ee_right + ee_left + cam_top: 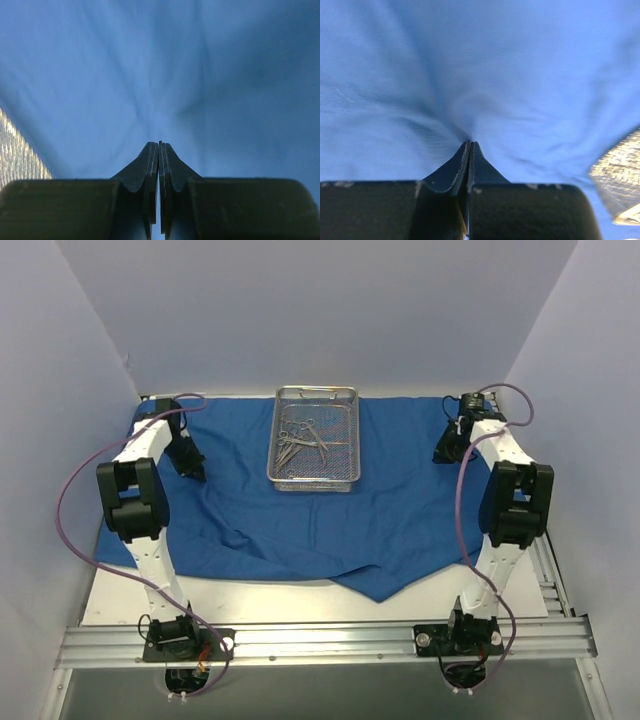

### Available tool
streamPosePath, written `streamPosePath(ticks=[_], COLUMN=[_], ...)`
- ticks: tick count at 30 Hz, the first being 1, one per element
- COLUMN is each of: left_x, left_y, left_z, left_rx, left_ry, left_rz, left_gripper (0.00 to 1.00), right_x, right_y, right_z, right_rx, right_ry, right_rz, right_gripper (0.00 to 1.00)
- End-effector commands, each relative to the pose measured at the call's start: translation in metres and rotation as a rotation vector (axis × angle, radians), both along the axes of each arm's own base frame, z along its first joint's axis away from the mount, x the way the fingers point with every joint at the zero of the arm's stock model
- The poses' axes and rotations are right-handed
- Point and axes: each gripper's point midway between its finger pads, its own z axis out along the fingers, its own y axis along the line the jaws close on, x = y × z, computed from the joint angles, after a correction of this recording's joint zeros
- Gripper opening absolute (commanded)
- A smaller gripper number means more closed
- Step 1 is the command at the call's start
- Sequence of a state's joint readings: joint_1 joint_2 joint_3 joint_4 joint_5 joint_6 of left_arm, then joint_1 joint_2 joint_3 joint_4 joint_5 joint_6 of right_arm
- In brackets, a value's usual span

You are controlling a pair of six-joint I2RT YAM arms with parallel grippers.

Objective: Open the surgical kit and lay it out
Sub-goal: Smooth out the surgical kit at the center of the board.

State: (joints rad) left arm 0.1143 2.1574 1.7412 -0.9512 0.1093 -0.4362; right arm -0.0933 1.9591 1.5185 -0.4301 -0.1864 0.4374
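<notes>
The royal-blue cloth wrap lies spread over the table, with one corner hanging toward the front edge. The silver wire-mesh tray stands on it at the back centre, and several thin scissor-handled instruments lie inside. My left gripper is down on the cloth's left part. In the left wrist view it is shut, with folds of cloth running into its tips. My right gripper is down on the cloth's right part. In the right wrist view it is shut, with creases of cloth meeting at its tips.
The tray's mesh edge shows at the right of the left wrist view and at the left of the right wrist view. White walls enclose the back and both sides. A metal rail carries the arm bases at the front.
</notes>
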Motion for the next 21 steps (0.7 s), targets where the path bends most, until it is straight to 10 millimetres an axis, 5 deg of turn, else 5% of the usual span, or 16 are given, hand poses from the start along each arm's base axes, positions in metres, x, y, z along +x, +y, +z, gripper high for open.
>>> streamPosePath(ticks=[1,8,9,10,14,21], left_x=[0.045,0.103,0.103,0.116,0.13,0.13], left_y=[-0.002,-0.015,-0.018,-0.02,-0.036,-0.055], left_z=[0.058,0.044,0.025,0.036,0.023,0.035], left_rx=[0.032,-0.079,-0.105,-0.119,-0.198,-0.239], left_ry=[-0.241,-0.257,-0.212,-0.253,-0.262,-0.306], left_rz=[0.026,-0.022,-0.025,-0.026,-0.027,-0.035], left_gripper=[0.02,0.02,0.02,0.02,0.02,0.02], right_x=[0.045,0.062,0.061,0.058,0.054,0.054], right_y=[-0.007,-0.028,-0.037,-0.042,-0.068,-0.125], right_z=[-0.006,-0.046,-0.052,-0.062,-0.084,-0.116], right_rx=[-0.046,-0.095,-0.115,-0.131,-0.151,-0.285], right_ry=[-0.081,0.006,0.023,0.058,0.096,0.205], right_rz=[0.023,-0.009,-0.028,-0.04,-0.086,-0.145], right_gripper=[0.0,0.0,0.0,0.0,0.0,0.0])
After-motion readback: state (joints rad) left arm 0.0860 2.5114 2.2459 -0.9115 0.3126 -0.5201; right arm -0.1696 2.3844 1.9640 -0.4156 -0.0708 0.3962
